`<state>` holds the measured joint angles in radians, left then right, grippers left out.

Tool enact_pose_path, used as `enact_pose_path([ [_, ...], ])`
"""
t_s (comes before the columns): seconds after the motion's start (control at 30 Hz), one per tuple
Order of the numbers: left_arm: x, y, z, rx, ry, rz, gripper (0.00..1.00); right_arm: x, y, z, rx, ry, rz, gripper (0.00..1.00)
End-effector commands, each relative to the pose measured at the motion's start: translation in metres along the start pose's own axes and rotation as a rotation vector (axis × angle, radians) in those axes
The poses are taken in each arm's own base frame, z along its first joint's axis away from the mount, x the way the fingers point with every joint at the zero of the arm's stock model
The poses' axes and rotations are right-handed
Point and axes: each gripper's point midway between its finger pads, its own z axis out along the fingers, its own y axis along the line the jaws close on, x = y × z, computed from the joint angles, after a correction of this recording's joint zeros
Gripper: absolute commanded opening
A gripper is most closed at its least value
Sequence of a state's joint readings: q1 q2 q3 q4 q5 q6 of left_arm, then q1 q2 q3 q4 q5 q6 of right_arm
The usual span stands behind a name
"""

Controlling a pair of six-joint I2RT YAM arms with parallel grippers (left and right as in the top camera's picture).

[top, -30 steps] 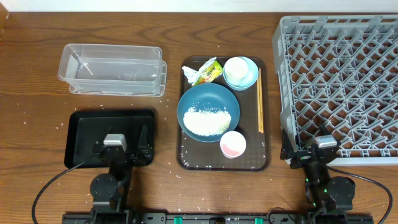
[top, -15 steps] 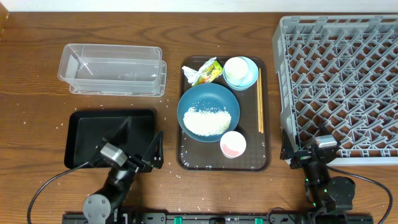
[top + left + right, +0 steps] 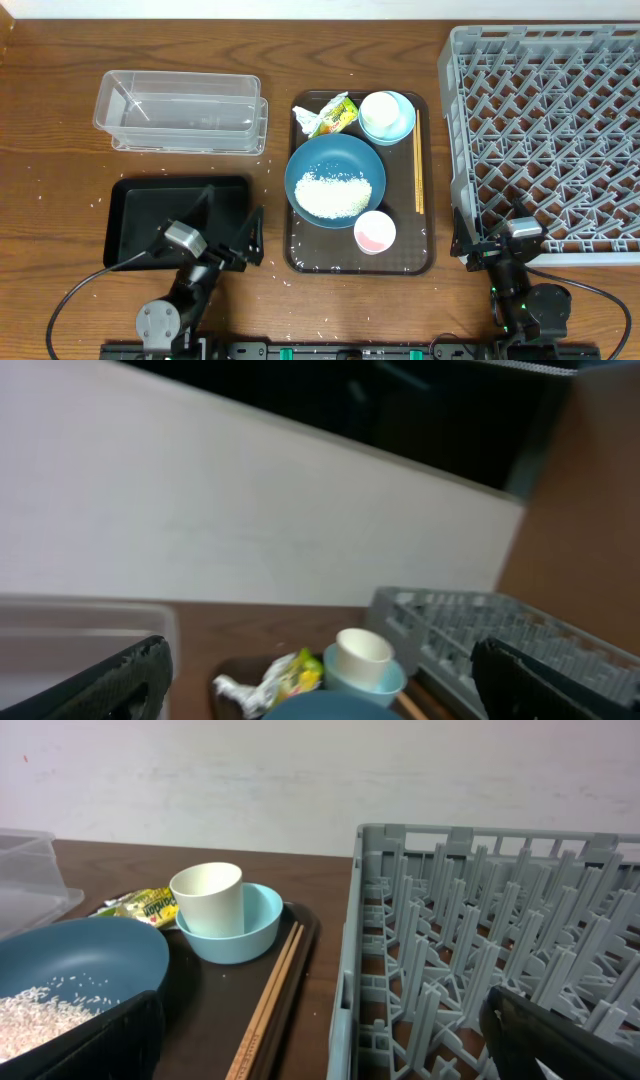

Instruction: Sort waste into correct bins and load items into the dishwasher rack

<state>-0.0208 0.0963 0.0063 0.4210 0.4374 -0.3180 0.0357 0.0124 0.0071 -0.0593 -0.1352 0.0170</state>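
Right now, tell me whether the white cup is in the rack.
No, the white cup stands in the light blue bowl on the tray, outside the rack.

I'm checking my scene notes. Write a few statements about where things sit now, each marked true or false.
1. The chopsticks lie on the brown serving tray, on its side nearest the dishwasher rack. True.
2. The white cup stands in the small light blue bowl. True.
3. The heap of rice is in the clear tub. False: it lies in the large dark blue bowl.
4. The snack wrapper is on the black tray. False: it is on the serving tray.
5. The left gripper holds the pink cup. False: it is open and empty, as is the right gripper.
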Motion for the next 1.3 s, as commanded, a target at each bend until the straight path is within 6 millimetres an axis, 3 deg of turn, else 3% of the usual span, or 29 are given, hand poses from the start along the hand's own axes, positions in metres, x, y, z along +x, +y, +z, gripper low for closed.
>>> enact_pose_path([
  [0.0,-0.011,0.036,-0.001,-0.205,-0.051,-0.006,0.98,0.001,-0.002,0.000,0.006,0.004,-0.010,0.99],
  [0.17,-0.023,0.095,-0.024,-0.570,-0.147,-0.004,0.98,0.001,-0.002,0.000,0.006,0.004,-0.010,0.99],
  [0.37,-0.020,0.138,-0.060,-0.888,-0.174,0.013,0.98,0.001,-0.002,0.000,0.006,0.004,-0.010,0.99],
  [0.97,0.053,0.164,-0.098,-1.082,0.181,0.057,0.98,0.000,-0.002,0.000,0.008,-0.003,-0.014,0.99],
  [1.03,0.058,0.164,-0.100,-1.090,0.207,0.060,0.98,-0.017,0.000,-0.001,-0.005,-0.071,-0.010,0.99],
  [1.13,0.058,0.164,-0.100,-1.090,0.207,0.060,0.98,-0.052,0.023,-0.007,-0.141,-0.209,0.064,0.99],
  [1.27,0.058,0.164,-0.100,-1.091,0.207,0.060,0.98,-0.054,0.033,-0.009,-0.204,-0.213,0.064,0.99],
])
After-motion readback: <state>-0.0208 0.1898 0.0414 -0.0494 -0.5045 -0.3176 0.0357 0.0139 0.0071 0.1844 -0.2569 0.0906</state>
